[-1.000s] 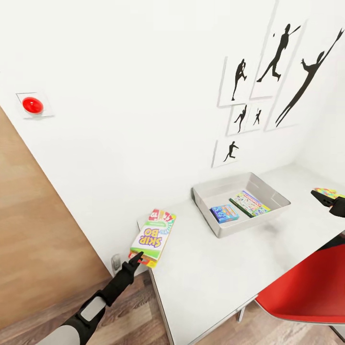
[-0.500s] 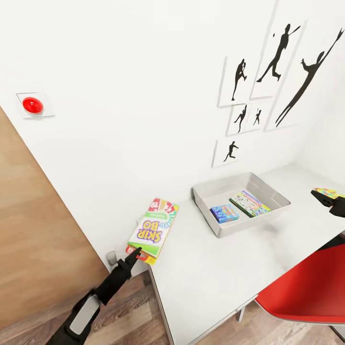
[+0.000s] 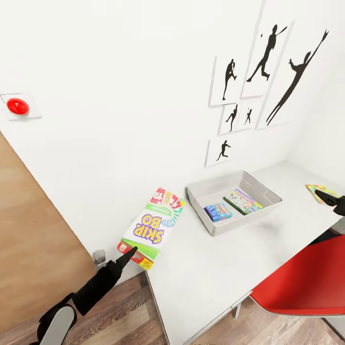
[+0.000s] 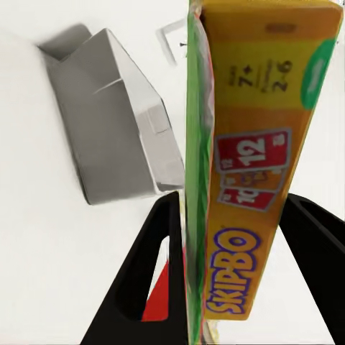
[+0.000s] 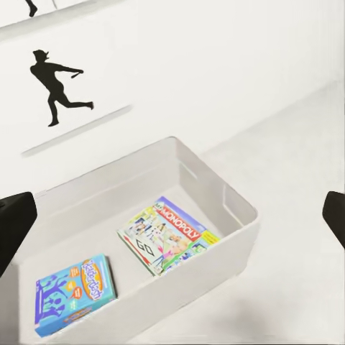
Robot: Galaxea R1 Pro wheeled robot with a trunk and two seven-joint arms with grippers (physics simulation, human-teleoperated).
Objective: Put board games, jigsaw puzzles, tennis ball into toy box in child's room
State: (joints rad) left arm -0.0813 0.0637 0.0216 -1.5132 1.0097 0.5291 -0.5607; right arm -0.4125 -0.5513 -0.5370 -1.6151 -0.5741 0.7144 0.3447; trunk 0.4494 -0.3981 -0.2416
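Jaws of the left gripper (image 3: pixel 128 251) pinch the near red end of the Skip-Bo game box (image 3: pixel 153 226), which is held off the surface at the left corner of the bench (image 3: pixel 211 268), close to the white wall. On that pale bench stands the grey toy box (image 3: pixel 233 201), and inside it lie a small blue game box (image 3: pixel 218 211) and a pale colourful Monopoly box (image 3: pixel 242 201), side by side. At the far right edge, the right gripper (image 3: pixel 330 198) hovers by a multicoloured puzzle (image 3: pixel 316 189) lying on the bench; from here I cannot tell how its jaws stand. A red chair (image 3: pixel 306 282) sits below, a red wall button (image 3: pixel 17 106) is mounted high at the left, and black silhouette prints (image 3: pixel 261 72) hang above the toy box.

From the left wrist, the two black fingers (image 4: pixel 140 273) press on either face of the Skip-Bo game box (image 4: pixel 248 180), seen edge-on, with the toy box (image 4: pixel 108 136) beyond.

From the right wrist, the dark fingertips (image 5: pixel 14 226) stand wide apart at the frame edges, holding nothing. Between them shows the toy box (image 5: pixel 223 190) with the blue game box (image 5: pixel 74 289) and the Monopoly box (image 5: pixel 167 235) flat on its floor.
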